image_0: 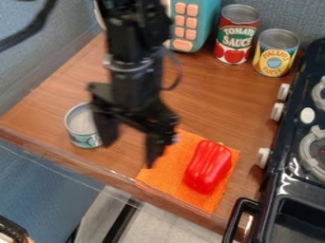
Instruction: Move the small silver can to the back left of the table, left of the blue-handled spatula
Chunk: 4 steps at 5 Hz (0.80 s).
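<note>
The black gripper (pixel 132 142) hangs over the wooden counter with its two fingers spread apart and nothing visible between them. Just left of it stands a small open-topped can (pixel 82 137), partly hidden behind the left finger. An orange cloth (pixel 168 173) lies to the right, its left part beside and partly behind the right finger. On the cloth rests a shiny red toy bell pepper (pixel 207 166), apart from the gripper.
At the back stand a teal toy with orange buttons (pixel 202 23), a tomato sauce can (pixel 236 35) and a yellow-labelled can (pixel 275 52). A dark toy stove (pixel 289 156) with white knobs and a black handle borders the right. The counter's front edge (pixel 114 178) runs diagonally below.
</note>
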### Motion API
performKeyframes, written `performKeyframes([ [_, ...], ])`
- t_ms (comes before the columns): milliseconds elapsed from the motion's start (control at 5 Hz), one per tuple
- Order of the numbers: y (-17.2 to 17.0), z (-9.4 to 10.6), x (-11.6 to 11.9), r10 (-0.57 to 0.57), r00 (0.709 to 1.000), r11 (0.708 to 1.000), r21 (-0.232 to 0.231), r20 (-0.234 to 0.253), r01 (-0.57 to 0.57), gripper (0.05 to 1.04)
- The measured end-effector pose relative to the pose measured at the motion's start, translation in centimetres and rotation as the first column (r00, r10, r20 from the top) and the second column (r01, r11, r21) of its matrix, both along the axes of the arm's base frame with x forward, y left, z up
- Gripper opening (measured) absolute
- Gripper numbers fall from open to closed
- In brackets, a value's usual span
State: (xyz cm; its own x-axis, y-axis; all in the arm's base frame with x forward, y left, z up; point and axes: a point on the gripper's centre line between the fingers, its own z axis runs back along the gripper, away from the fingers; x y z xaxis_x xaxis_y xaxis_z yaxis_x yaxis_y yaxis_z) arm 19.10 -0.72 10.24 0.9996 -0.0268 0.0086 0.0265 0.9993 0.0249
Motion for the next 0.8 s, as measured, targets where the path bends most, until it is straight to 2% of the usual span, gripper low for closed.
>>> performKeyframes([
  [200, 3.2, -1.6, -1.6, 0.099, 0.995, 0.995, 0.033, -0.022, -0.098, 0.999],
  [400, 3.5, -3.5, -1.5, 0.137, 0.989, 0.989, 0.056, -0.048, -0.134, 0.999],
  [600, 4.2, -5.7, -0.5, 0.204, 0.978, 0.975, 0.098, -0.051, -0.199, 0.999],
  [800, 5.0, -6.2, 1.1, 0.205, 0.978, 0.973, 0.115, -0.047, -0.199, 0.999],
])
